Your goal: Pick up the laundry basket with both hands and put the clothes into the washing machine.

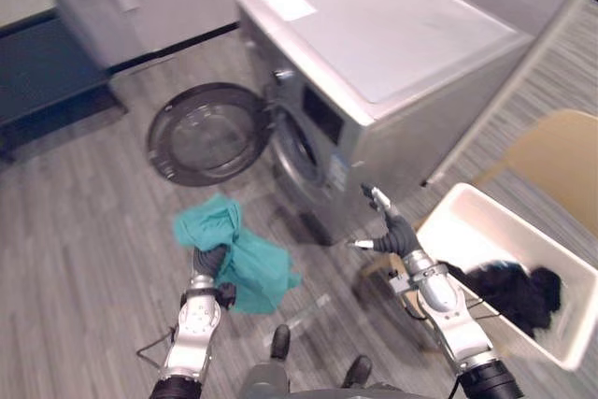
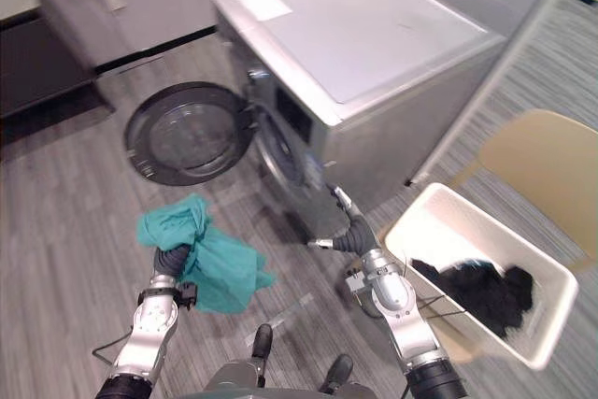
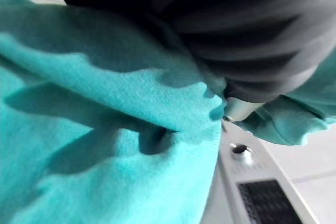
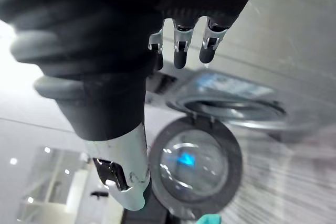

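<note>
The white laundry basket [image 1: 472, 221] sits at the lower right of the frame. A heap of black clothes [image 1: 516, 292] lies inside it, at its near end. The basket rests on a tan chair [image 1: 562, 158] that shows behind it at the right edge. Neither hand touches the basket.

A teal cloth [image 1: 235, 248] hangs in the air at the lower left of the middle. It is bunched on top of the left hand [image 1: 208, 263] and droops down beside it. The left hand's fingers are buried in the cloth, so I cannot tell how they are bent.

The right hand [image 1: 398, 233] is up in the air just left of the basket and holds nothing. Its fingers [image 4: 180, 52] are straight and spread wide, and they point toward the front of the machine.

The silver washing machine [image 1: 392, 35] fills the top middle. Its round dark door [image 1: 207, 134] is swung wide open to the left, and the round hole [image 1: 297, 149] in its front is open. The teal cloth is below the door, well apart from the hole.

The floor [image 1: 84, 259] is grey wood. A dark low bench [image 1: 47, 67] stands at the upper left.
</note>
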Available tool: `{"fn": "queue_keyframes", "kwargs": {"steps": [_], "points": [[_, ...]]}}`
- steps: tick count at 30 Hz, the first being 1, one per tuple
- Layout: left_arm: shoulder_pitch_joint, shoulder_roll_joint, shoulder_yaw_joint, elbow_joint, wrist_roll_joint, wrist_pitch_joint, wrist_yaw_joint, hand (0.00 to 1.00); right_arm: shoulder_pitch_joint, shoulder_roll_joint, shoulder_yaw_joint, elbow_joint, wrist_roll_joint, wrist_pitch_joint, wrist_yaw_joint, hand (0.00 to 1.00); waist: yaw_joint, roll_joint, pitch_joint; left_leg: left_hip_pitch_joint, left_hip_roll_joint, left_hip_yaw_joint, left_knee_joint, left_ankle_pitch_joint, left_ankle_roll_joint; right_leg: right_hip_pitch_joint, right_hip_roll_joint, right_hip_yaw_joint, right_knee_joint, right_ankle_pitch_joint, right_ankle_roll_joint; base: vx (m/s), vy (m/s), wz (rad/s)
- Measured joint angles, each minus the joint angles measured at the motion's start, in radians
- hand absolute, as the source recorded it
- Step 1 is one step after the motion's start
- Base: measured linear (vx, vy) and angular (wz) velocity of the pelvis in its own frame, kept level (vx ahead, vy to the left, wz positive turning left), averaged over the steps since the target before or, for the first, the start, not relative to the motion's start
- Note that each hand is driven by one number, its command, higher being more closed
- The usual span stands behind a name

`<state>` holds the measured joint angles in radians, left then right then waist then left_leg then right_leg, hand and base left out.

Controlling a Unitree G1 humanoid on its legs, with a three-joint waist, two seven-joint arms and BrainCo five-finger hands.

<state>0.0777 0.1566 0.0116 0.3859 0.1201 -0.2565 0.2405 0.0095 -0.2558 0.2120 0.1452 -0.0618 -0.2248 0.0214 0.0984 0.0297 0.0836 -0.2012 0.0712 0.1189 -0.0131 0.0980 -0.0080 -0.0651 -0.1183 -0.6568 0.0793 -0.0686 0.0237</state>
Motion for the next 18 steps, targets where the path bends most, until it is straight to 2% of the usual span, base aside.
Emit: {"fn": "queue_keyframes", "kwargs": {"steps": [1,4,5,6,7,8,9,10,11,13,15,16,18], "points": [[0.008,0.001,0.002,0.035,-0.004,-0.001,-0.004,1.0,0.008,0.013,-0.001,0.058,0.0,0.001,0.002,0.0,-0.002,0.001,0.001,-0.002,-0.003,0.097,0.017,-0.026,0.037,-0.001,-0.022,-0.019,0.045,-0.028,0.017,0.1,0.149,1.03],[0.033,-0.001,0.004,0.158,-0.018,0.004,-0.028,1.0,0.025,0.079,-0.014,0.222,-0.013,0.008,0.004,0.0,-0.002,-0.02,0.008,0.004,-0.055,0.07,0.029,-0.033,0.038,0.031,-0.079,-0.036,0.091,-0.073,0.066,0.16,0.11,0.85],[0.048,-0.007,0.005,0.173,-0.024,0.01,-0.037,1.0,0.026,0.09,-0.016,0.268,-0.025,0.011,0.005,0.0,0.0,-0.022,0.011,0.006,-0.064,0.072,0.047,-0.061,0.044,0.032,-0.1,-0.043,0.126,-0.092,0.076,0.15,0.121,0.54],[0.072,-0.016,0.004,0.196,-0.029,0.017,-0.057,1.0,0.02,0.103,-0.019,0.341,-0.047,0.019,0.004,0.0,-0.001,-0.029,0.015,0.006,-0.086,0.064,0.088,-0.104,0.052,0.029,-0.154,-0.054,0.219,-0.125,0.098,0.11,0.121,0.35],[0.083,-0.021,0.003,0.209,-0.029,0.02,-0.067,1.0,0.023,0.105,-0.021,0.374,-0.056,0.023,0.004,0.0,-0.001,-0.032,0.017,0.013,-0.098,0.05,0.103,-0.13,0.053,0.024,-0.183,-0.053,0.283,-0.135,0.1,0.19,0.198,0.55],[0.114,-0.026,0.0,0.232,-0.029,0.033,-0.088,1.0,0.041,0.114,-0.034,0.442,-0.088,0.046,0.002,0.0,-0.008,-0.037,0.023,0.042,-0.125,0.023,0.138,-0.171,0.064,-0.011,-0.269,-0.002,0.491,-0.142,0.052,0.19,0.169,0.52],[0.121,-0.025,0.0,0.238,-0.029,0.037,-0.089,1.0,0.051,0.116,-0.038,0.456,-0.098,0.048,0.002,0.0,-0.01,-0.039,0.027,0.054,-0.133,0.006,0.154,-0.191,0.078,-0.033,-0.287,0.033,0.563,-0.129,0.017,0.28,0.173,0.73],[0.124,-0.017,-0.002,0.248,-0.029,0.044,-0.088,1.0,0.067,0.123,-0.043,0.49,-0.113,0.049,0.003,0.0,-0.019,-0.045,0.034,0.071,-0.136,-0.038,0.182,-0.221,0.095,-0.085,-0.266,0.151,0.667,-0.176,-0.016,0.28,0.078,0.78],[0.124,-0.004,-0.002,0.261,-0.029,0.048,-0.088,1.0,0.071,0.133,-0.057,0.518,-0.117,0.05,0.003,0.0,-0.038,-0.038,0.043,0.089,-0.133,-0.075,0.19,-0.233,0.098,-0.123,-0.211,0.231,0.692,-0.219,-0.001,0.28,0.047,0.8],[0.114,0.014,-0.011,0.277,-0.065,0.048,-0.127,1.0,0.073,0.132,-0.078,0.547,-0.107,0.055,0.002,0.0,-0.06,-0.044,0.073,0.147,-0.129,-0.108,0.179,-0.252,0.1,-0.191,-0.153,0.286,0.687,-0.247,0.006,0.27,0.005,0.6],[0.098,0.015,-0.027,0.277,-0.063,0.053,-0.132,1.0,0.072,0.125,-0.097,0.567,-0.104,0.06,-0.003,0.0,-0.068,-0.047,0.09,0.186,-0.122,-0.127,0.178,-0.273,0.098,-0.265,-0.13,0.26,0.627,-0.24,0.006,0.26,-0.018,0.5],[0.086,0.015,-0.043,0.275,-0.054,0.054,-0.131,1.0,0.071,0.124,-0.098,0.578,-0.103,0.063,-0.006,0.0,-0.085,-0.047,0.091,0.202,-0.12,-0.156,0.179,-0.282,0.08,-0.302,-0.117,0.237,0.535,-0.222,0.006,0.28,-0.056,0.7],[0.073,0.013,-0.074,0.27,-0.033,0.054,-0.134,1.0,0.076,0.128,-0.099,0.579,-0.103,0.074,-0.006,0.0,-0.096,-0.049,0.09,0.224,-0.121,-0.183,0.187,-0.31,0.051,-0.326,-0.099,0.243,0.411,-0.16,-0.009,0.36,-0.106,0.81]]}}
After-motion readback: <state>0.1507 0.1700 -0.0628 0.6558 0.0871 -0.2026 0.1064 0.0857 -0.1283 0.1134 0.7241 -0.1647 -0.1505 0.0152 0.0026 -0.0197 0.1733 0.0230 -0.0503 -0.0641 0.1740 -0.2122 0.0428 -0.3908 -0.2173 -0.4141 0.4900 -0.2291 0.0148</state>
